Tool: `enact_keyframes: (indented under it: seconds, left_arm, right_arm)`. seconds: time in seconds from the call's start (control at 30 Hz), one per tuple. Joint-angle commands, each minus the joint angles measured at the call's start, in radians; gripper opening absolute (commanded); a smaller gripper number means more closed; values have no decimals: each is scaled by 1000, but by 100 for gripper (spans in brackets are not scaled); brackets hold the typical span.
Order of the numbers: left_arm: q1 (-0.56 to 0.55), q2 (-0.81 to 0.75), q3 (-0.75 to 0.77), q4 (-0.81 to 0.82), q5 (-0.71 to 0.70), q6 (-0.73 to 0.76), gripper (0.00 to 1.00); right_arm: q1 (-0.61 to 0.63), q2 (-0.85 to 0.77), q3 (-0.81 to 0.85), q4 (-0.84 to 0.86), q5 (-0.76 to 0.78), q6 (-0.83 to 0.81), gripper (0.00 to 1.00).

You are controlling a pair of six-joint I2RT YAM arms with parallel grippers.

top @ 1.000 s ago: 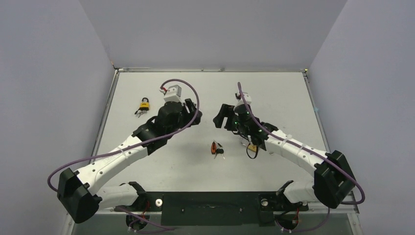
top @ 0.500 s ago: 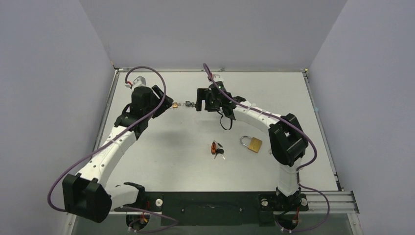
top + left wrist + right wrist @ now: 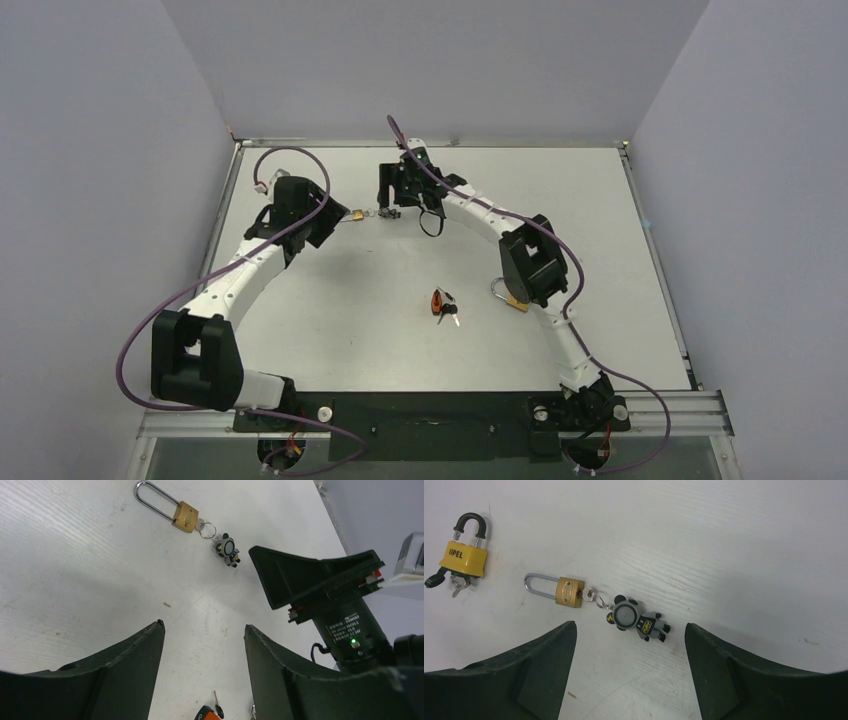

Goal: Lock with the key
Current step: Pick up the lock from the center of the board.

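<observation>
A brass padlock (image 3: pixel 569 592) with a long shackle lies on the white table, both shackle legs in its body. A key (image 3: pixel 589 595) sits in its keyhole, with a grey figure keychain (image 3: pixel 634 619) on its ring. In the top view the padlock (image 3: pixel 355 214) lies between the two grippers. My left gripper (image 3: pixel 332 217) is open and empty just left of it; in the left wrist view (image 3: pixel 202 627) the padlock (image 3: pixel 176 513) is far ahead. My right gripper (image 3: pixel 390 200) is open and empty over the keychain, its jaws (image 3: pixel 629 626) just short of the figure.
A yellow padlock (image 3: pixel 466 557) with keys lies left of the brass one. A second brass padlock (image 3: pixel 512 295) lies mid-table, partly behind the right arm. An orange key bunch (image 3: pixel 441 303) lies at the centre. The back wall is close behind the grippers.
Both arms have swung further toward the far left of the table. The brass padlock with its key stays on the table between the grippers.
</observation>
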Motion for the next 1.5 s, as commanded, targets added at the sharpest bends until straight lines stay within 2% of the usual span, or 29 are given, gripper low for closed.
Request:
enact_keyframes:
  seconds: [0.0,0.2,0.37,0.63,0.77,0.9,0.97,1.03,1.23,1.47]
  left_arm:
    - [17,-42,-20,33,50,-19,57]
    - [45,-91,-34,9,105,-4,57]
    - [82,-126,-47,5,133,2,57]
    - [102,-115,-54,26,168,-2,57]
    - [106,-103,-59,40,178,-9,57]
    - [113,-91,-59,45,181,-14,57]
    - [116,-88,-62,49,179,-16,57]
    - [117,-81,-67,52,175,-16,57]
    - [111,-57,-89,63,160,2,57]
    - [73,-42,-127,87,131,7,57]
  right_arm:
    - [-7,109,161,-25,-58,12,74]
    - [8,216,263,7,-66,40,74]
    - [26,215,234,-6,-46,16,68]
    - [76,174,192,-128,131,-104,61]
    - [89,179,194,-158,161,-135,56]
    - [99,191,211,-179,172,-145,49]
    - [100,190,209,-185,177,-149,42]
    - [99,179,197,-187,180,-152,30]
    - [97,79,50,-160,185,-191,14]
    - [73,-118,-231,-57,160,-212,11]
